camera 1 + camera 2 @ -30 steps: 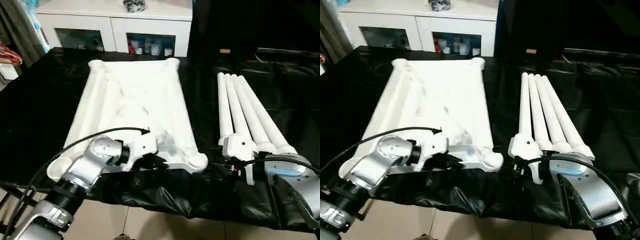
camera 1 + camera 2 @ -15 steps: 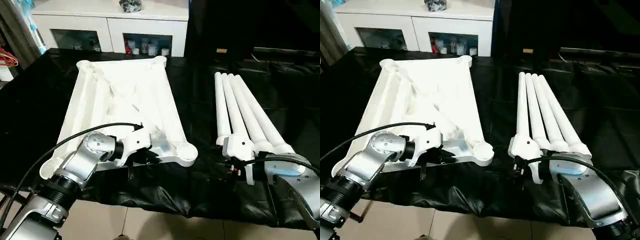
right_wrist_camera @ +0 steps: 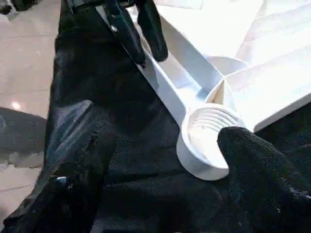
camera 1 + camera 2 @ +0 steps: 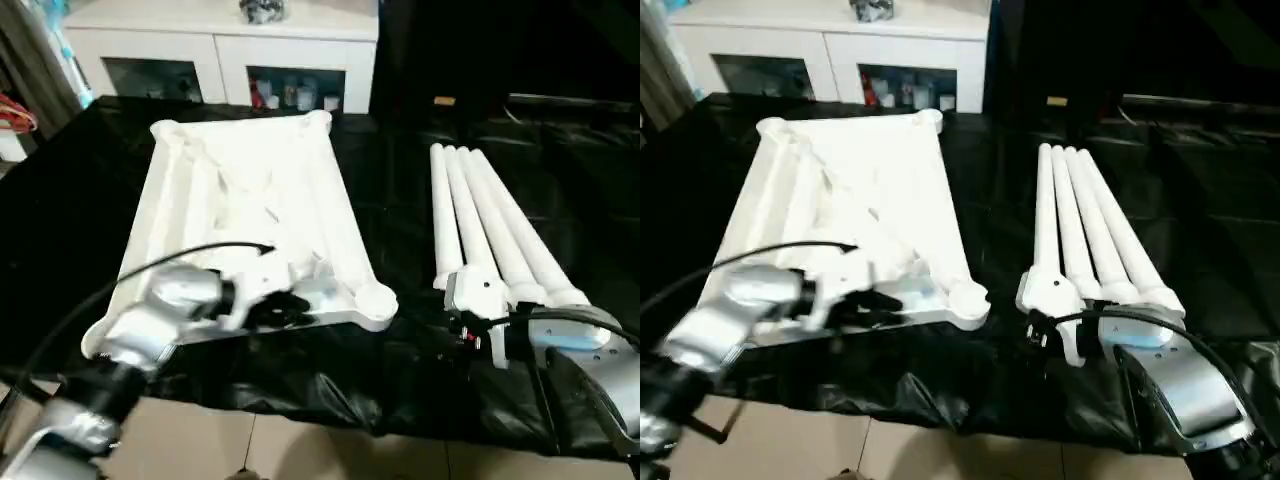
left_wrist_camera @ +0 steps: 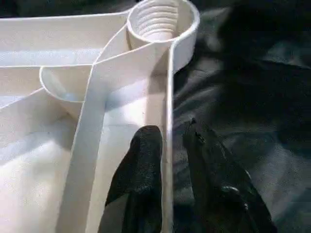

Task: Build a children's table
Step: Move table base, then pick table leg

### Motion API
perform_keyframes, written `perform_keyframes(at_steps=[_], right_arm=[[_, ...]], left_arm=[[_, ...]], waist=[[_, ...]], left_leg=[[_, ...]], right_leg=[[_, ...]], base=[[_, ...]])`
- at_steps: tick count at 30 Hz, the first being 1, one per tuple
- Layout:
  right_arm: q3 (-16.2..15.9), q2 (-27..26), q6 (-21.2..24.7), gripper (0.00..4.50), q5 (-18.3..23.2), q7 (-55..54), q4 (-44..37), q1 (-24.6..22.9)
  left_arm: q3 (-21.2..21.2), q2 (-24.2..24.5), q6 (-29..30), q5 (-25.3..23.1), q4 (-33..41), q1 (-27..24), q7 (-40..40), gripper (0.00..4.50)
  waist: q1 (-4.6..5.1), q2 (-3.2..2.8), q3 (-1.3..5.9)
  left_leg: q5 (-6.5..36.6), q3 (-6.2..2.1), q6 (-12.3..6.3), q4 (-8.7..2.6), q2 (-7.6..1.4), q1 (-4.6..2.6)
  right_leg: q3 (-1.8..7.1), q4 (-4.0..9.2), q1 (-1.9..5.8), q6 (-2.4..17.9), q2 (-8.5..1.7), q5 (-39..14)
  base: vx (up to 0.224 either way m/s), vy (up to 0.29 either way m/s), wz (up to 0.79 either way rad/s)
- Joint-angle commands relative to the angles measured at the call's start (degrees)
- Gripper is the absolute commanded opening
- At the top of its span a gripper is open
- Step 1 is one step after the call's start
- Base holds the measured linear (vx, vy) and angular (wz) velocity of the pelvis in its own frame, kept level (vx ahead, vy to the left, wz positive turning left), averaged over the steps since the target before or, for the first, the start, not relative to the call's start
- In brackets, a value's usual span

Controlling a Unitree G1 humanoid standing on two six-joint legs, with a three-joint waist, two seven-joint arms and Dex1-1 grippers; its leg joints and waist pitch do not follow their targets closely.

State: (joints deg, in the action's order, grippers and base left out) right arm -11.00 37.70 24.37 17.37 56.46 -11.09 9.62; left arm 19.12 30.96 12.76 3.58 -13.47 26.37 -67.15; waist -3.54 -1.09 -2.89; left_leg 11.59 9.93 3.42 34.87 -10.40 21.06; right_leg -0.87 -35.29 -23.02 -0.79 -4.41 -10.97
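- Straddling the near rim (image 5: 169, 87) of the upturned tabletop (image 4: 250, 200), the left pincer (image 5: 171, 128) has one finger inside the rim and one outside. Jaws are parted a little wider than the thin wall and clamp nothing.
- Risk: if this arm pulls away at a slant, a finger could catch the rim and drag or twist the tabletop. Its near edge lies close to the surface's front drop.
- The tabletop lies ribs-up at 11 o'clock in the head view. Its near right corner socket (image 5: 163, 19) faces up and has no leg in it.
- Risk: the black cover (image 4: 420, 250) is wrinkled and looks slippery, so the tabletop may skate when a leg is pressed into a socket.
- Four legs (image 4: 480, 220) lie side by side at 2 o'clock, touching one another and well apart from the tabletop.
- The right pincer (image 3: 165, 141) is spread wide and empty, near the legs' thick ends.
- Risk: closing on the bundle could catch two tubes or roll the neighbours off toward 3 o'clock.
- The surface is a large spread of black sheeting that sags over the front edge.
- Room: white cabinet (image 4: 220, 40) with glass doors at 12 o'clock, pale tiled floor (image 4: 300, 450) at 6.
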Motion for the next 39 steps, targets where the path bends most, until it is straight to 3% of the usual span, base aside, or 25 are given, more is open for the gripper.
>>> perform_keyframes(at_steps=[1,4,7,9,10,11,12,14,16,17,18,20,24,26,29,30,33,39], right_arm=[[3.2,-0.3,1.6,3.81,2.7,0.0,-1.5,1.7],[5.4,-2.7,3.0,3.81,3.5,-3.7,-0.5,4.0],[8.1,-10.5,13.4,3.81,-0.7,-19.7,7.2,11.8],[9.4,-13.5,17.2,3.81,-1.3,-24.8,10.2,14.4],[10.1,-15.5,18.9,4.09,-1.7,-28.2,12.6,16.1],[10.2,-15.7,19.0,4.09,-1.8,-28.8,13.1,16.4],[10.7,-17.4,19.1,4.15,-2.2,-31.4,15.4,17.7],[11.9,-20.2,19.4,4.21,-2.9,-36.5,19.7,20.1],[12.6,-22.0,19.8,4.36,-4.2,-40.1,22.9,22.2],[13.0,-23.0,19.8,4.50,-5.1,-42.1,24.9,23.5],[13.2,-23.6,19.7,4.50,-6.2,-43.8,26.6,24.8],[14.1,-24.3,19.5,4.50,-7.5,-47.6,30.1,27.4],[15.0,-23.9,18.0,4.50,-8.6,-50.7,34.8,30.2],[15.3,-23.5,17.5,4.50,-9.0,-51.4,36.4,30.8],[15.6,-22.7,17.9,4.50,-9.6,-52.0,39.2,32.0],[15.4,-22.0,19.7,4.50,-10.1,-51.8,41.1,32.9],[15.5,-21.6,20.9,4.50,-10.1,-51.6,42.4,33.5],[16.3,-21.2,23.2,4.50,-8.7,-49.7,45.8,35.0]], left_arm=[[-2.0,1.4,1.5,1.6,2.7,-0.4,-0.9,0.97],[-5.0,1.4,3.1,3.7,4.2,-0.4,0.7,0.97],[-9.6,-1.2,2.5,3.9,4.6,-0.6,8.8,0.97],[-10.8,-2.7,1.6,3.2,4.6,-0.9,12.7,0.97],[-11.6,-3.7,1.5,3.3,5.1,-1.1,14.7,1.04],[-11.7,-3.9,1.5,3.4,5.2,-1.2,14.9,1.04],[-12.0,-4.5,2.3,3.9,6.0,-1.6,15.3,1.17],[-11.9,-5.0,4.3,5.1,8.3,-2.4,14.5,1.32],[-11.7,-5.2,6.5,7.0,10.7,-2.9,13.3,1.35],[-11.4,-5.2,7.2,7.6,12.2,-3.1,12.7,1.56],[-11.1,-5.0,7.8,8.0,13.5,-3.3,12.2,1.69],[-10.5,-4.2,8.8,8.8,15.7,-3.4,11.5,1.75],[-10.3,-3.3,10.6,9.4,17.8,-3.0,10.8,2.17],[-10.0,-2.9,10.8,8.9,18.2,-2.9,10.8,2.17],[-9.3,-2.0,12.5,9.0,19.2,-2.7,10.0,2.20],[-8.8,-1.3,13.9,9.8,20.3,-2.9,9.0,2.20],[-8.5,-1.1,14.3,10.1,20.8,-3.0,8.8,2.20],[-7.8,-1.1,15.4,10.7,21.1,-2.5,8.5,2.20]], waist=[[-0.31,0.61,3.40],[-0.26,1.03,3.38],[0.27,1.20,3.51],[0.50,1.32,3.47],[0.18,1.20,3.57],[0.20,1.71,3.54],[0.00,1.57,3.58],[-0.21,2.05,3.82],[-0.26,1.75,3.81],[-0.22,2.64,3.80],[-0.37,2.16,3.71],[-0.21,2.49,3.59],[-0.23,2.46,3.34],[-0.26,2.54,3.43],[-0.18,2.73,3.45],[-0.21,2.33,3.49],[-0.18,2.61,3.49],[-0.16,2.46,3.52]], left_leg=[[9.8,-0.52,-2.66,-4.45,-2.14,-0.49],[9.3,-0.42,-2.43,-4.43,-2.11,-0.51],[6.8,-0.34,-0.88,-4.36,-1.63,-0.43],[6.9,-0.28,-0.15,-4.34,-1.44,-0.38],[7.7,-0.28,0.77,-4.32,-1.54,-0.63],[7.7,-0.19,0.82,-4.39,-1.59,-0.58],[7.5,-0.18,0.92,-4.36,-1.55,-0.61],[4.9,-0.09,0.95,-4.33,-1.66,-0.57],[3.9,-0.08,1.17,-4.33,-1.57,-0.56],[3.7,0.06,1.14,-4.33,-1.60,-0.55],[3.7,0.04,1.44,-4.35,-1.54,-0.50],[4.3,0.13,1.91,-4.44,-1.44,-0.54],[5.9,0.14,3.03,-4.53,-1.38,-0.59],[5.8,0.12,3.26,-4.48,-1.39,-0.60],[4.6,0.20,2.96,-4.33,-1.22,-0.47],[4.2,0.18,2.98,-4.29,-1.19,-0.50],[4.1,0.23,2.78,-4.20,-1.15,-0.40],[5.1,0.21,2.71,-4.17,-1.20,-0.47]], right_leg=[[1.50,3.59,2.63,14.4,-2.92,-8.6],[1.48,3.54,2.56,14.4,-2.86,-8.7],[1.33,3.31,2.41,14.7,-2.44,-7.5],[1.33,3.37,2.27,14.8,-2.34,-7.8],[1.43,3.37,2.37,14.0,-2.42,-8.5],[1.45,3.40,2.37,13.8,-2.37,-8.3],[1.47,3.33,2.35,13.5,-2.41,-8.0],[1.48,2.88,2.34,13.5,-2.51,-4.6],[1.38,2.69,2.35,13.8,-2.38,-3.0],[1.36,2.66,2.39,13.9,-2.39,-2.8],[1.39,2.59,2.36,13.7,-2.47,-3.3],[1.41,2.63,2.30,13.3,-2.36,-4.1],[1.49,2.73,2.28,11.7,-2.26,-5.6],[1.48,2.63,2.38,11.4,-2.29,-4.8],[1.49,2.43,2.53,11.4,-2.10,-2.7],[1.49,2.33,2.55,11.7,-2.14,-2.3],[1.48,2.34,2.67,12.2,-2.05,-1.7],[1.48,2.39,2.68,12.6,-2.10,-2.7]], base=[[0.000,0.000,0.00],[0.000,0.000,0.00],[0.000,0.000,0.00],[0.000,0.000,0.00],[0.000,0.000,0.00],[0.000,0.000,0.00],[0.000,0.000,0.00],[0.000,0.000,0.00],[0.000,0.000,0.00],[0.000,0.000,0.00],[0.000,0.000,0.00],[0.000,0.000,0.00],[0.000,0.000,0.00],[0.000,0.000,0.00],[0.000,0.000,0.00],[0.000,0.000,0.00],[0.000,0.000,0.00],[0.000,0.000,0.00]])
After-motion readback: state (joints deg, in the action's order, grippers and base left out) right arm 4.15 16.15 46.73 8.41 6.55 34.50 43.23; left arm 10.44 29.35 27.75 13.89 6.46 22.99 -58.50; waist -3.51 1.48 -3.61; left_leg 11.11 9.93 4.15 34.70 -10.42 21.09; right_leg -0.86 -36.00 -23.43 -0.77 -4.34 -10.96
